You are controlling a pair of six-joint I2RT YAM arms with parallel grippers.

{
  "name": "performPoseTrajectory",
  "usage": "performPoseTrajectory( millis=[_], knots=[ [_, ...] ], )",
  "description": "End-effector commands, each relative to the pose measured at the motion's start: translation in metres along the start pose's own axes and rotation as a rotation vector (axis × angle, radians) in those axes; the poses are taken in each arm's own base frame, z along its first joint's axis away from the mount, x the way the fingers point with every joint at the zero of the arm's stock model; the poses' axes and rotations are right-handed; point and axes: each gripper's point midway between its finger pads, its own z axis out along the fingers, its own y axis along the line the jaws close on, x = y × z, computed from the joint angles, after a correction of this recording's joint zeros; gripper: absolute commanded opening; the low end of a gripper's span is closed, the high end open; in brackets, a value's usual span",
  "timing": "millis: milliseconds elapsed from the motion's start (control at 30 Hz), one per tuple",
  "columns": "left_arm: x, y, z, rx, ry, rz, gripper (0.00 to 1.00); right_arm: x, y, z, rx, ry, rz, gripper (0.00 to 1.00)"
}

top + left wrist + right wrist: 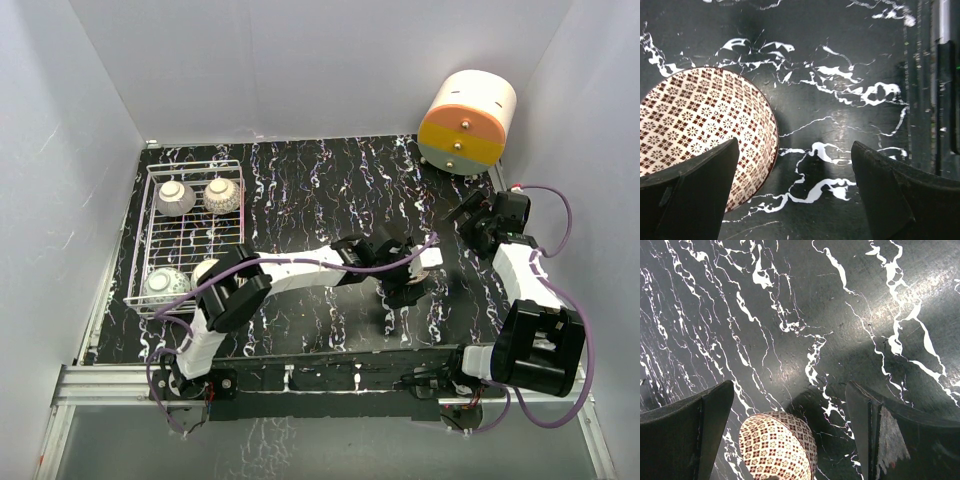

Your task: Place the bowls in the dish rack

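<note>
A bowl with a red-brown lattice inside [695, 130] stands upright on the black marbled table. My left gripper [792, 165] hangs open just above the table. Its left finger [695, 195] overlaps the bowl's near rim, and only the bowl's right edge reaches into the gap. My right gripper [790, 390] is open and higher up, and the same bowl [777, 447] shows below between its fingers, untouched. The white wire dish rack [150, 240] at the left holds two bowls at the back [173, 197] [222, 195] and two at the front [165, 285].
A large cream, orange and yellow cylinder [467, 120] lies at the back right corner. The left arm [300, 270] stretches across the table's middle towards the right arm [520, 265]. White walls close the table on three sides.
</note>
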Motion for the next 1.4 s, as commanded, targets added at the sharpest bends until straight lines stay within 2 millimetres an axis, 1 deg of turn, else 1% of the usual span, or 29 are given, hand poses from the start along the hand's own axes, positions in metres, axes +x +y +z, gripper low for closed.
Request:
performPoseTrajectory(
  millis=[0, 167, 367, 433, 633, 867, 1033, 1100, 1233, 1300, 1367],
  knots=[
    [-0.017, 0.013, 0.008, -0.044, -0.043, 0.044, 0.91, -0.011, 0.008, 0.0, -0.056, -0.046, -0.008, 0.98],
    [-0.012, 0.023, 0.021, -0.081, -0.053, 0.045, 0.9, -0.006, 0.005, 0.003, -0.06, -0.032, -0.003, 0.98],
    [0.003, 0.02, 0.035, -0.054, -0.031, 0.021, 0.83, -0.003, 0.001, 0.006, -0.059, -0.026, 0.005, 0.99],
    [0.007, 0.022, 0.037, -0.064, -0.033, 0.015, 0.8, -0.003, -0.001, 0.007, -0.056, -0.025, 0.009, 0.98],
    [0.036, 0.026, 0.045, -0.099, 0.006, -0.013, 0.7, -0.003, -0.003, 0.007, -0.051, -0.026, 0.012, 0.98],
    [0.052, 0.039, 0.052, -0.179, 0.015, -0.05, 0.58, -0.002, -0.006, 0.007, -0.044, -0.028, 0.02, 0.98],
    [0.065, 0.044, 0.055, -0.205, 0.042, -0.067, 0.4, -0.003, -0.008, 0.006, -0.037, -0.034, 0.028, 0.98],
    [0.067, 0.045, 0.053, -0.212, 0.043, -0.075, 0.36, -0.002, -0.009, 0.006, -0.036, -0.033, 0.029, 0.98],
    [0.07, 0.047, 0.052, -0.231, 0.046, -0.087, 0.14, -0.003, -0.01, 0.005, -0.034, -0.035, 0.033, 0.98],
    [0.074, 0.049, 0.052, -0.241, 0.063, -0.094, 0.0, -0.002, -0.011, 0.005, -0.034, -0.034, 0.033, 0.98],
    [0.08, 0.048, 0.052, -0.242, 0.077, -0.099, 0.0, -0.003, -0.011, 0.005, -0.032, -0.036, 0.034, 0.98]
  ],
)
